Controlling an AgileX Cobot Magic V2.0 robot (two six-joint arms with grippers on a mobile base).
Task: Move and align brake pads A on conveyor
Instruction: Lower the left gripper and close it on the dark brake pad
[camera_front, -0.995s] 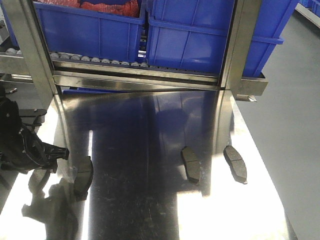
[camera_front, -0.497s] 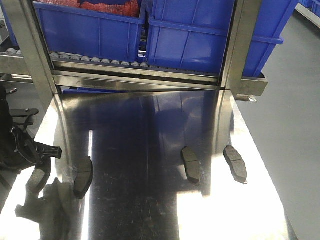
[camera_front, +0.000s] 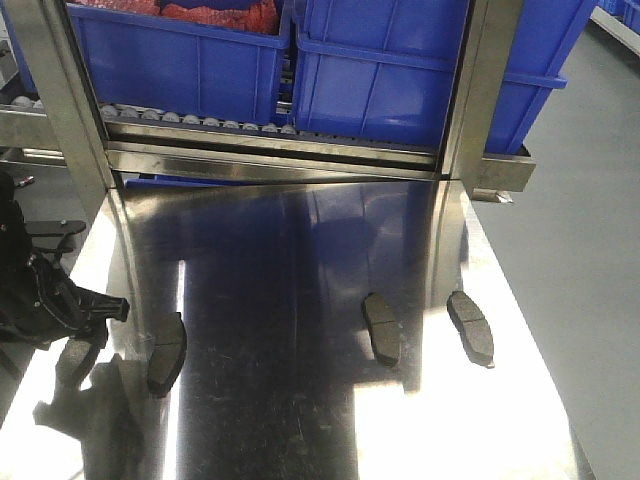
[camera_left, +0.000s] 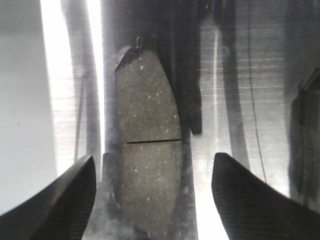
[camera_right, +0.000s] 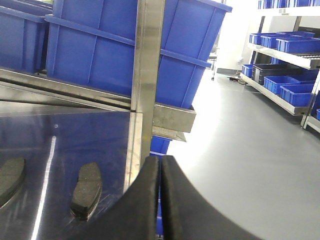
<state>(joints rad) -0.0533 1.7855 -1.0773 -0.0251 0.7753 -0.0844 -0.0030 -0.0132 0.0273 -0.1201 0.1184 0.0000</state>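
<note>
The rightmost brake pad A (camera_front: 471, 327) lies flat on the shiny steel table (camera_front: 300, 420), straight in front of the right upright post (camera_front: 462, 120) of the roller rack (camera_front: 200, 128). The next brake pad A (camera_front: 382, 328) lies just left of the post's line, near the first but not touching it. Both have their long sides running roughly away from the rack. The third brake pad A (camera_front: 167, 353) rests well to the left of the post. The leftmost brake pad A (camera_front: 75, 360) lies farther from the post again, near the table's left edge and partly under the left gripper (camera_left: 152, 160).

In the left wrist view that leftmost pad lies friction face up, with its centre groove running across it. It lies lengthwise in the gap between the gripper's two dark fingers (camera_left: 60, 200). The fingers are spread wide, one on each side of the pad, and neither touches it. The third pad shows as a dark shape at the right border of this view.

The right gripper (camera_right: 160, 165) is well away from the post's foot, pointing level toward the rack. Its fingers are pressed together with nothing between them. In its wrist view the two pads nearest the post lie to the left of the post.

Blue bins (camera_front: 180, 50) stand on the rack on both sides of the post.
</note>
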